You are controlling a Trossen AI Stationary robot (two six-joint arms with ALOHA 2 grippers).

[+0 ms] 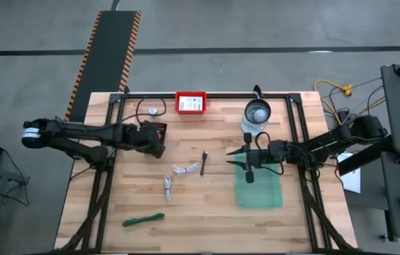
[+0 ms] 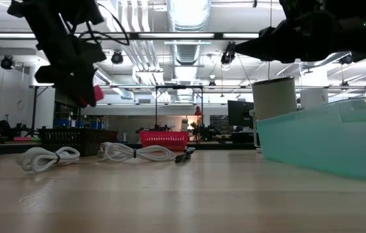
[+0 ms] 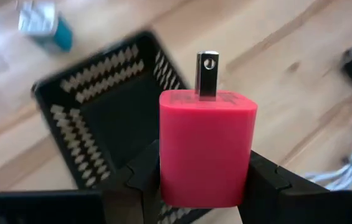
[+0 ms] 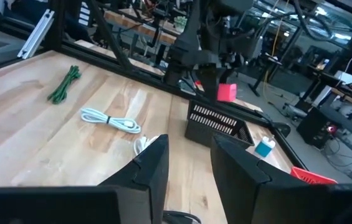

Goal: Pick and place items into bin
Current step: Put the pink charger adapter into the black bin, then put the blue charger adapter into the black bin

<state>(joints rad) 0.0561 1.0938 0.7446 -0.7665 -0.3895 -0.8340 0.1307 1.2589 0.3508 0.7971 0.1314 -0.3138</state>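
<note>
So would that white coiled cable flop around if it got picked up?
Probably. The white cable lies in a loose bundled loop, so its ends would likely dangle. It looks thin and light, and being flat on the table, it seems unlikely to roll.

A red-pink plug adapter (image 3: 207, 149) with a metal prong up is pinched above the black slatted bin (image 3: 110, 118); two white coiled cables (image 1: 185, 169) lie mid-table. A green tie (image 1: 143, 219) lies near the front edge.

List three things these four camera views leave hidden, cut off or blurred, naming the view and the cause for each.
1. Black basket floor: left wrist view, the red charger in the left gripper covers part.
2. Teal bin contents: low view, its wall blocks them.
3. Right gripper fingertips: right wrist view, they look bare; high view too small to confirm.
</note>
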